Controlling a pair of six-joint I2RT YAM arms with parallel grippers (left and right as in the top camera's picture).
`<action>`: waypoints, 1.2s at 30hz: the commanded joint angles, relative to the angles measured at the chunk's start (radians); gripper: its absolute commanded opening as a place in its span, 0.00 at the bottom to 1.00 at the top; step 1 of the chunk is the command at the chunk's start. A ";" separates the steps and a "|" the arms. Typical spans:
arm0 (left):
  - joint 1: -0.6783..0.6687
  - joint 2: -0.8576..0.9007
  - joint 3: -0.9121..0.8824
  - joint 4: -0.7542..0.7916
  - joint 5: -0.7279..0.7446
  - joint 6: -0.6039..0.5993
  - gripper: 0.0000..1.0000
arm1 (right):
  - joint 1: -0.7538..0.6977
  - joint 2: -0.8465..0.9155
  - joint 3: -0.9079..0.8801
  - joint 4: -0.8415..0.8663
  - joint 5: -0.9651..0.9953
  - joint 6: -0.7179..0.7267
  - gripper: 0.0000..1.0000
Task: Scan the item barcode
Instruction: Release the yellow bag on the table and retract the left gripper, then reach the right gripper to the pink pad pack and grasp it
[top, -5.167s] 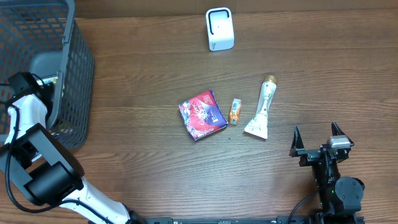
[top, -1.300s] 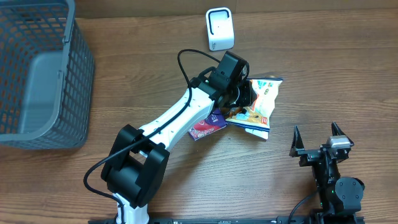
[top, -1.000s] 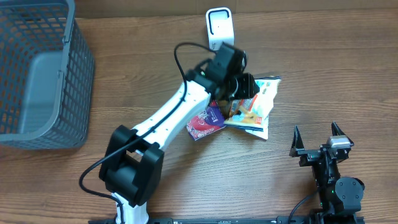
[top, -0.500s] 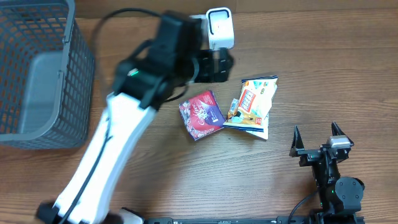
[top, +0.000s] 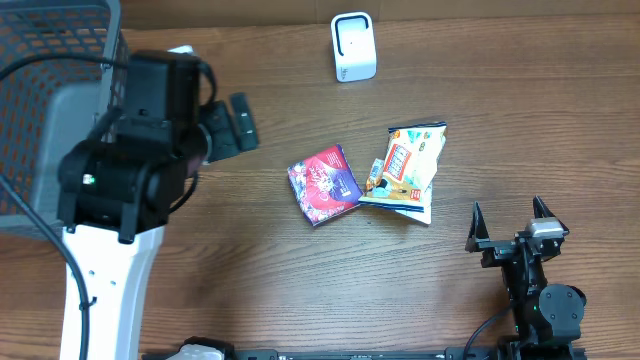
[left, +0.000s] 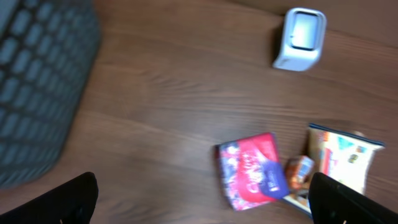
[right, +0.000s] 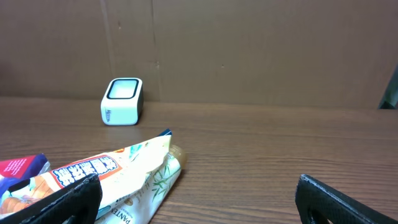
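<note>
Both claws spread wide, nothing grasped
Left gripper up beside basket; right gripper near snack bag and red packet — scanner well apart.

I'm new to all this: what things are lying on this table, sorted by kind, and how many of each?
Grey wire basket: 1
White barcode scanner: 1
Red packet: 1
Snack bag: 1
Small orange packet: 1
Tube: 1
Total: 6

Jaws wide apart; red pkt near snack bag, scanner top rt.
</note>
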 joint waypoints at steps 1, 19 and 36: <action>0.045 -0.010 0.011 -0.027 -0.031 0.004 1.00 | 0.002 -0.010 -0.010 0.006 0.005 -0.001 1.00; 0.100 0.150 0.008 -0.101 -0.001 0.012 1.00 | 0.002 -0.010 -0.010 0.006 0.005 -0.001 1.00; 0.100 0.341 0.008 -0.104 0.000 0.011 1.00 | 0.003 -0.010 -0.010 0.135 -0.306 0.071 1.00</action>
